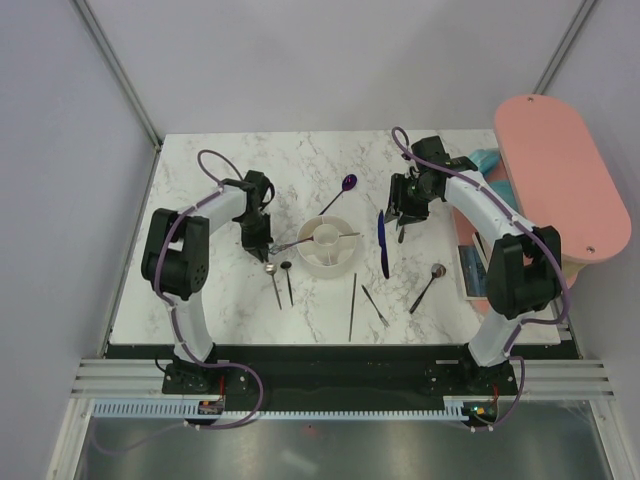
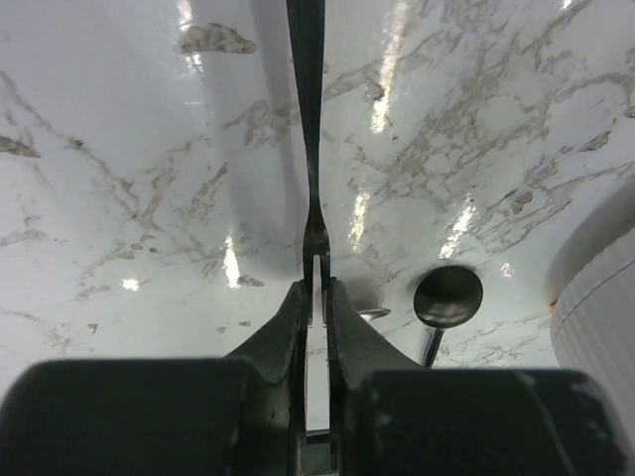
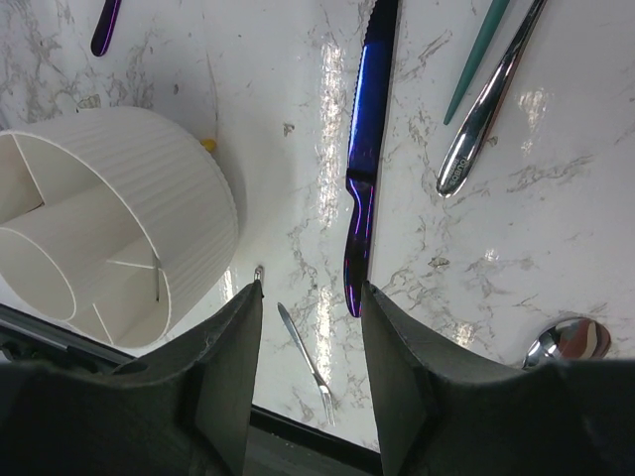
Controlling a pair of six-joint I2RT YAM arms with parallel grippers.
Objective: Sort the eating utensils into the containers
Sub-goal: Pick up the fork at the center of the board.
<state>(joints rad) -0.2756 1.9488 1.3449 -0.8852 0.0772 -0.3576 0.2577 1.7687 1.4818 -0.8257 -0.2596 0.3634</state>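
**Utensil sort, marble table (image 1: 200, 200):** left gripper (image 2: 316, 297) clamped on a slim utensil (image 2: 307, 119); right gripper (image 3: 311, 297) with jaws apart, holding nothing.

**Location:** the held utensil points toward the back, left of the white holder (image 1: 312, 262) at mid-table, which has one silver piece (image 1: 346, 236) in a ring section. A blue knife (image 3: 363, 149) lies flat beneath the right gripper, beside the holder. A purple spoon (image 1: 345, 184) lies behind the holder, and a black spoon (image 2: 448, 295) lies loose near the left gripper.

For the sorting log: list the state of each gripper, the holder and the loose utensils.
left gripper: shut on slim utensil
right gripper: open, empty
white holder: upright, two utensils inside
blue knife: flat on table
purple spoon: flat on table
black spoon: flat on table
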